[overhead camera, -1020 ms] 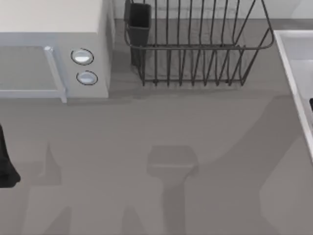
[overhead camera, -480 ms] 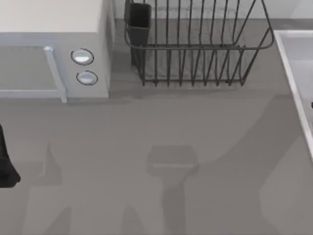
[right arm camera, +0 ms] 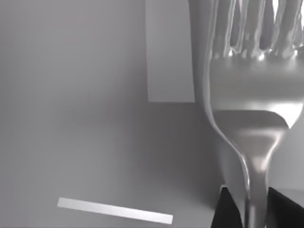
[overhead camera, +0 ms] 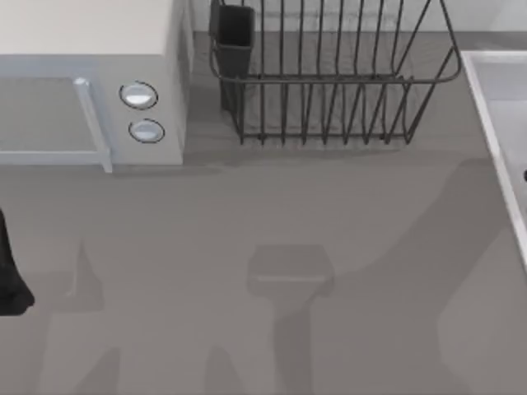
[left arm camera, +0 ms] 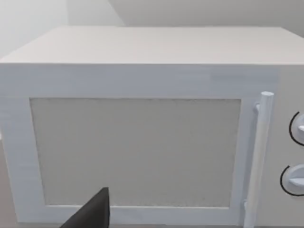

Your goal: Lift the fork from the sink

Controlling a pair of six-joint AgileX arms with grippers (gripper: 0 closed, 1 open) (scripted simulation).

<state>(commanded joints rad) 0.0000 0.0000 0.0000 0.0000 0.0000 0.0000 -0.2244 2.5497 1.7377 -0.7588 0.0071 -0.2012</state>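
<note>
The fork (right arm camera: 251, 95) is shiny silver and fills the right wrist view, its tines pointing away from the camera. My right gripper (right arm camera: 255, 202) is shut on its narrow handle, with a dark finger (right arm camera: 228, 209) on each side. Behind the fork lies the pale grey floor of the sink (right arm camera: 95, 95). In the top view the sink's light rim (overhead camera: 494, 123) runs along the right edge, and a dark sliver of my right gripper (overhead camera: 524, 174) shows over it. My left arm (overhead camera: 10, 276) stays parked at the table's left edge.
A white microwave (overhead camera: 90, 90) with two round knobs stands at the back left, and it faces the left wrist camera (left arm camera: 142, 142). A black wire dish rack (overhead camera: 329, 74) stands at the back centre. Bare grey table stretches across the front.
The dark tip of my right gripper at the top view's right edge has shrunk, slipping further out of frame. The left arm has not moved.
</note>
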